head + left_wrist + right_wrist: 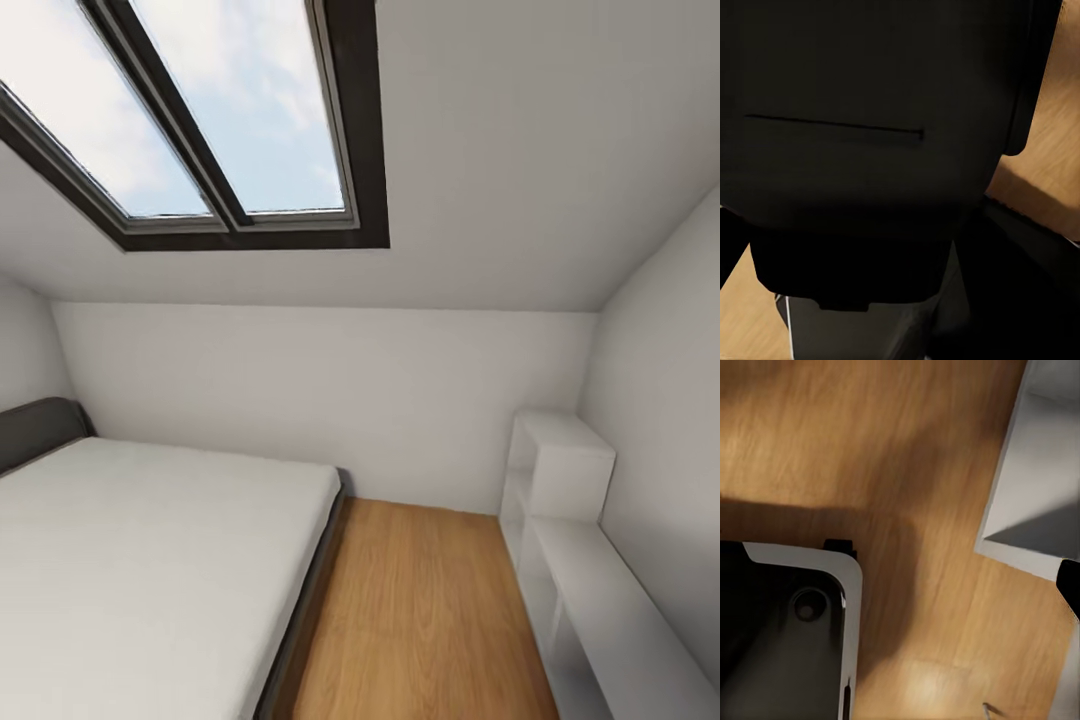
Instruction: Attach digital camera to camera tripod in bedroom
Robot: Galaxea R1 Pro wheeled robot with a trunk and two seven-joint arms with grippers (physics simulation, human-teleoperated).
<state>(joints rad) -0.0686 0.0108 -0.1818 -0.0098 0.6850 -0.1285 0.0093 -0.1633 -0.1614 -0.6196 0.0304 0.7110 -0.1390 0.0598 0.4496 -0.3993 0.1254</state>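
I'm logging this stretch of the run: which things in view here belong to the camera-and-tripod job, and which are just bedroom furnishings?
Belongs to the job:
- the bedroom itself, shown by its white back wall; no digital camera or camera tripod is visible.

Just there:
- bed
- skylight window
- white cube shelving
- wood plank floor

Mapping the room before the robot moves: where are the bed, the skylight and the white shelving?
White-sheeted bed [150, 540]: head view, mattress top.
Dark-framed skylight [290, 110]: head view, right pane.
White cube shelving [572, 470]: head view, front face.
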